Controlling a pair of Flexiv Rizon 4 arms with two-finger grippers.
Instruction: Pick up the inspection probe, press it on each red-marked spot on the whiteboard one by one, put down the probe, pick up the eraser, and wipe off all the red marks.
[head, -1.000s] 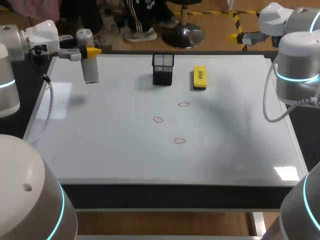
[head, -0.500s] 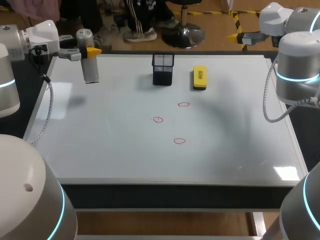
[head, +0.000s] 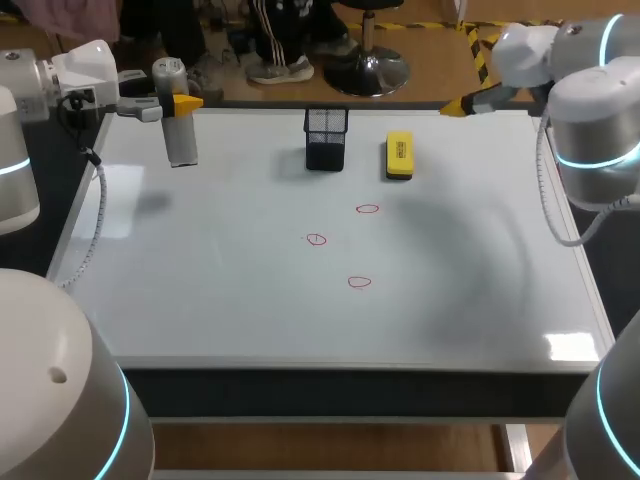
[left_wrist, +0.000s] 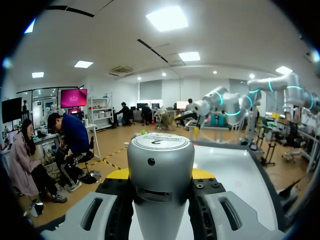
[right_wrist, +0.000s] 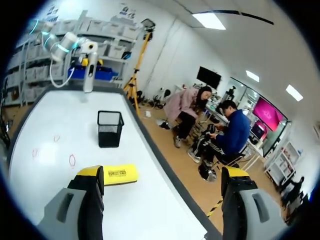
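Observation:
My left gripper is shut on the grey cylindrical probe, held upright above the whiteboard's far left corner. From the left wrist the probe stands clamped between the yellow fingertips of that gripper. Three red marks sit mid-board. The yellow eraser lies flat at the back. My right gripper hovers open and empty over the far right corner. In the right wrist view the eraser lies ahead of the wide-spread right gripper.
A black mesh cup stands at the back middle, left of the eraser, and is also seen from the right wrist, where the cup lies beyond the eraser. The board's raised rim runs along the near side.
My right arm has swung inward and its gripper has dropped toward the board's far right corner. The left arm and the probe have not moved.

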